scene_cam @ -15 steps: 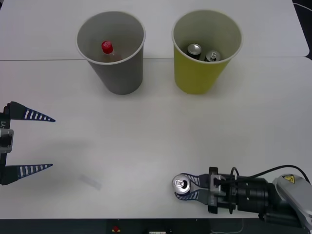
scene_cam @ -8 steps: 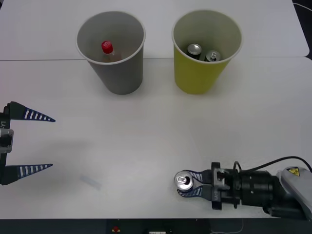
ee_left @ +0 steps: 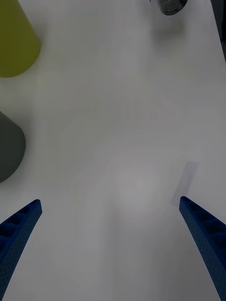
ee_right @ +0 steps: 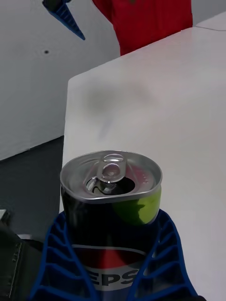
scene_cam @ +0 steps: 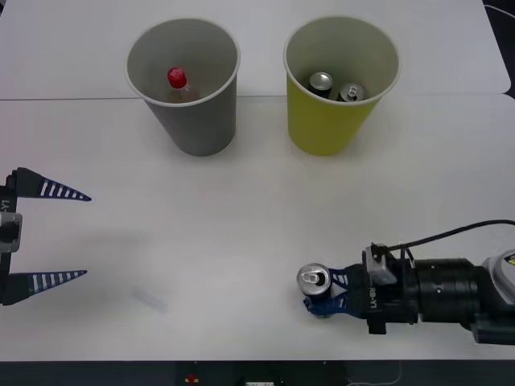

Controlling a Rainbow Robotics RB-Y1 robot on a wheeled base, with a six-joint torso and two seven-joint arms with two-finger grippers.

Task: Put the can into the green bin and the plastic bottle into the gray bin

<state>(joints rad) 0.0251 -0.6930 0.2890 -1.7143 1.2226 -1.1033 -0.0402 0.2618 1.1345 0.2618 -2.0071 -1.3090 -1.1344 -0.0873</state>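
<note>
Can (scene_cam: 314,281), upright near the front edge of the table (scene_cam: 241,225), a bit right of the middle. Silver top and pull tab facing up, so long axis vertical. Sat pinched between the blue ribbed fingers (ee_right: 55,256) of the right gripper (scene_cam: 323,293), one on each flank of the dark body, low down and well under the rim. Looked like a proper closed hold, touching on both sides. The base was already lifted off the table.

Right arm lay low along the front edge, pointing in from the right edge, so gripped side-on rather than from above.

Green bin (scene_cam: 322,129) stood near the far edge, pretty much straight back from the gripped one, well apart from it. Already had two other cans (scene_cam: 322,81) lying inside. Gray bin (scene_cam: 201,125) stood just beside it toward the left edge, with the plastic bottle (scene_cam: 178,80) inside, red cap showing. Bottle half looked sorted, then.

Left gripper (scene_cam: 86,235) hung over by the left edge, fingers spread wide, holding nothing, well away from everything. No contest on which arm was nearer.

Best guess on what the next move hinged on: up first, then straight toward the far edge. Needed enough height to clear that tall round rim, and probably wanted the tin kept vertical until over the opening, else risked clipping the bin wall and tipping it.
</note>
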